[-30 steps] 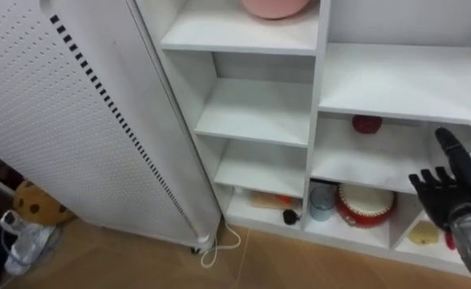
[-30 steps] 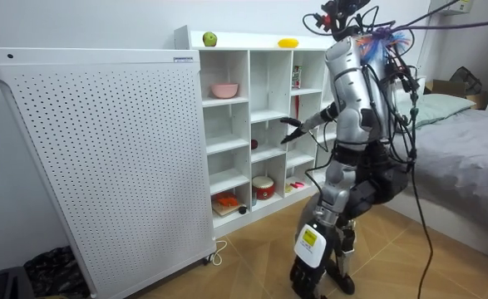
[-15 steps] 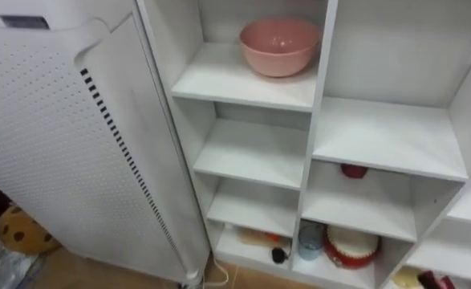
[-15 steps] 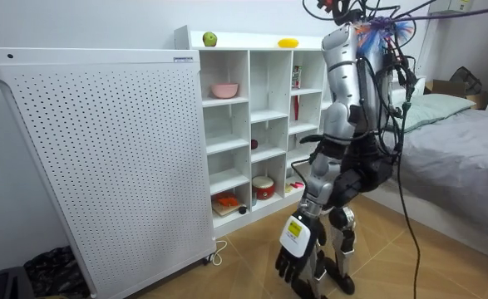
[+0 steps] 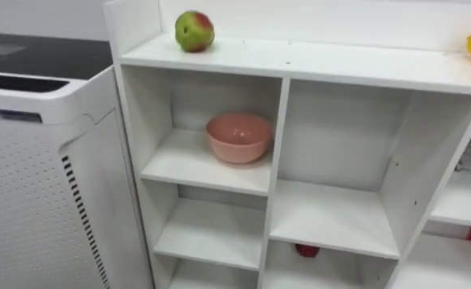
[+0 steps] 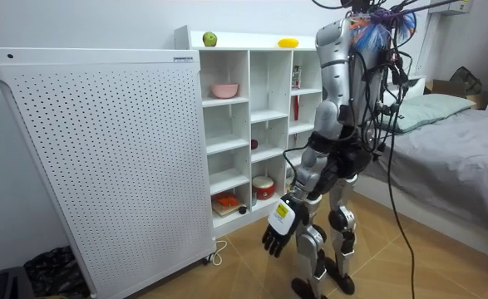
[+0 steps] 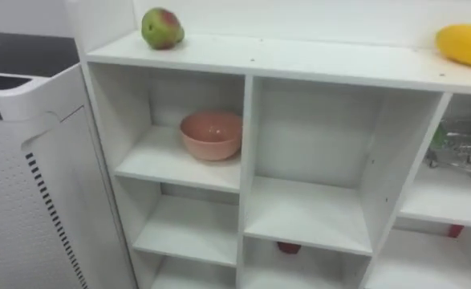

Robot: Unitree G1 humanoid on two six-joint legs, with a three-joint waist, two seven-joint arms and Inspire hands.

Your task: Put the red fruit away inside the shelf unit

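Now right hand (image 6: pixel 277 235) low, outside closet (image 6: pixel 248 83).

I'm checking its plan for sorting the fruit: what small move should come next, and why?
Probably raise the left hand toward the apple. The apple lies on top of the shelf unit at the robot's left, the yellow fruit at the far right; that hand hangs low and open, holding nothing.

The left robot hand (image 6: pixel 277 229) hangs low, fingers relaxed.
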